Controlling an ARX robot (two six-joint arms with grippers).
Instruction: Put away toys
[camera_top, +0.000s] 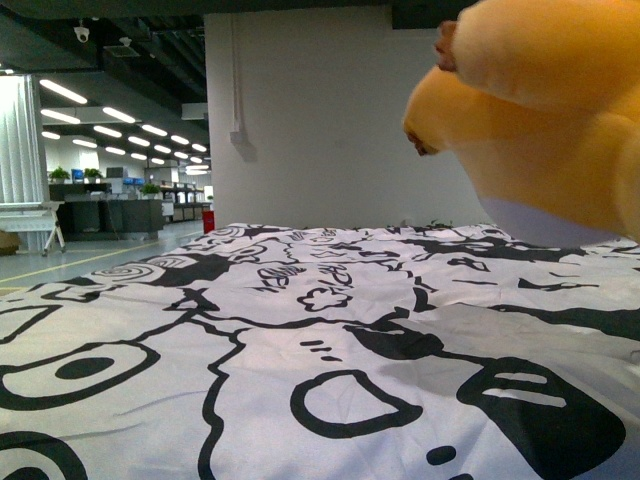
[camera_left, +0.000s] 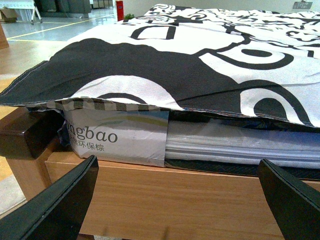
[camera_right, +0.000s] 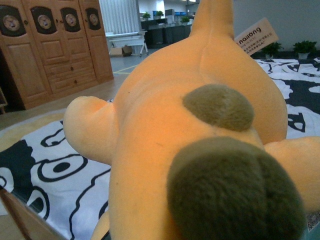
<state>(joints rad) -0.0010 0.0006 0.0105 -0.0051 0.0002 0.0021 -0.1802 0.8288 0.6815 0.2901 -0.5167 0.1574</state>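
Plush toy (camera_top: 540, 110): orange-yellow and soft. It sits high at the right of the front view, close to the camera and raised above the bed sheet (camera_top: 300, 400). A paler cream patch (camera_top: 545, 225) shows on its underside.
- In the right wrist view the toy (camera_right: 165, 150) fills most of the frame, lying lengthwise away from the camera.
- It carries two brownish-olive patches, one small (camera_right: 218, 106) and one large and nearer (camera_right: 235, 190).
- A paper tag (camera_right: 256, 36) with printed lettering stands at its far end.
- A rounded limb sticks out to one side, over the sheet.

Right gripper: its fingers show in no view, so its hold on the toy cannot be told.

Left gripper (camera_left: 177, 167): its dark fingers (camera_left: 60, 205) are spread wide with nothing between them. It is low beside the bed, facing the wooden bed frame (camera_left: 150, 195).

Bed:
- The black-and-white cartoon-print sheet drapes over the edge.
- Beneath the sheet is a wrapped mattress (camera_left: 115, 140) with printed lettering, resting on the frame.

Surroundings:
- A wooden wardrobe (camera_right: 55, 45) with panelled doors stands beyond the bed.
- A pale wall (camera_top: 320, 120) is behind the far edge of the bed.
- An open office area with strip lights (camera_top: 110, 125) lies off to the left.
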